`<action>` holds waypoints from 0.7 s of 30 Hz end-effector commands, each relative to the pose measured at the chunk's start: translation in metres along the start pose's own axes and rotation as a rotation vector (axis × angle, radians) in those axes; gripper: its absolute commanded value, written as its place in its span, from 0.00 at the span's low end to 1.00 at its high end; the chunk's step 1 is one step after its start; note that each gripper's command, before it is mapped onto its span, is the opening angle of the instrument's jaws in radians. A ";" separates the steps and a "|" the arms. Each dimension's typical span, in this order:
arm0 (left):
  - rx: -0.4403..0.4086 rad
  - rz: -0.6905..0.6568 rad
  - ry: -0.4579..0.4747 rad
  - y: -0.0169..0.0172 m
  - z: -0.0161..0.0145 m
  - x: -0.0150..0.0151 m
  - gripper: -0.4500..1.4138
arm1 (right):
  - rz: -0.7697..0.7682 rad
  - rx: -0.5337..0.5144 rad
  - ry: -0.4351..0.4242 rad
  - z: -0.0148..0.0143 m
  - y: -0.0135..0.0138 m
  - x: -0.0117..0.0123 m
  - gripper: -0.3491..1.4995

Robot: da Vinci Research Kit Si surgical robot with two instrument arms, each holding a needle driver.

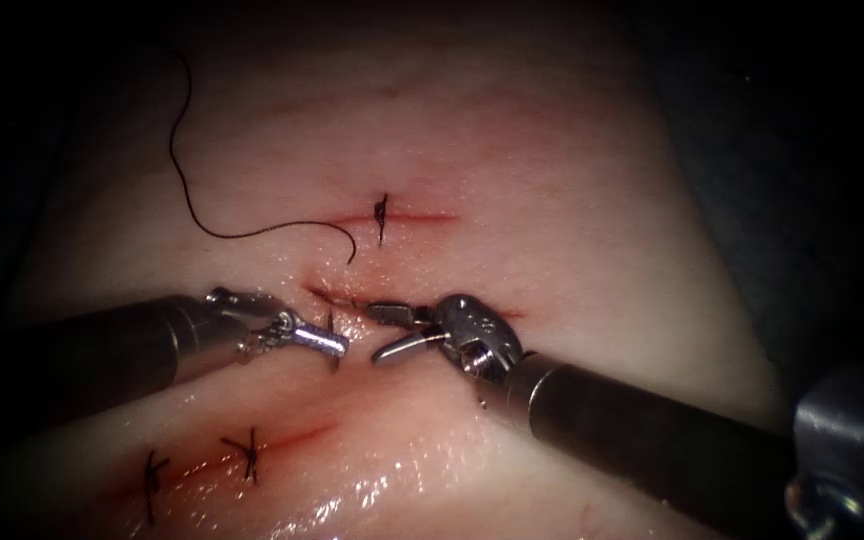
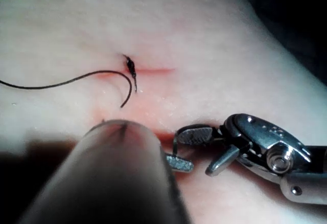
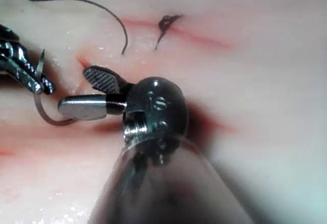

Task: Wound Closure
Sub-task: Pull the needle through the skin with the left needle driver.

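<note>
Endoscope view: the left end effector [image 1: 324, 343] comes in from the left, its jaws pressed together on the needle [image 1: 332, 335], which stands as a short dark line across its tip, just left of the cut [image 1: 402, 303]. The right end effector [image 1: 384, 335] comes in from the right with its jaws spread and nothing between them; the upper jaw lies along the cut, the lower points at the left tool. A loose thread [image 1: 214, 228] curls over the tissue [image 1: 572, 210] up and to the left, ending near a knotted stitch [image 1: 382, 212] on a second cut. Two more stitches [image 1: 250, 452] sit lower left.

Left wrist view: the needle [image 2: 174, 143] rises thin from the left end effector [image 2: 180, 162], beside the right end effector [image 2: 202, 152] with its jaws apart. The thread [image 2: 76, 81] hooks toward the stitch [image 2: 131, 66].

Right wrist view: the right end effector [image 3: 84, 91] is spread and empty. The left end effector [image 3: 36, 83] pinches the needle [image 3: 46, 114] partway along its curve; the arc bends under it toward the right end effector.
</note>
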 end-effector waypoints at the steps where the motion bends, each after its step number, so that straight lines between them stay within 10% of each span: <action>1: -0.016 -0.014 -0.002 -0.0002 0.0004 0.0003 0.00 | -0.025 0.008 0.000 0.0012 0.0004 -0.0006 0.75; 9: -0.105 0.030 -0.021 0.0033 -0.0007 0.0002 0.00 | -0.119 0.033 -0.041 0.0024 0.0004 -0.0021 0.82; 16: -0.073 0.714 -0.045 0.0060 -0.0021 -0.0008 0.00 | -0.160 0.031 -0.052 0.0023 0.0005 -0.0020 0.81; 21: -0.026 0.917 -0.080 0.0074 -0.0023 -0.0016 0.00 | -0.187 -0.003 -0.052 0.0024 0.0010 -0.0018 0.80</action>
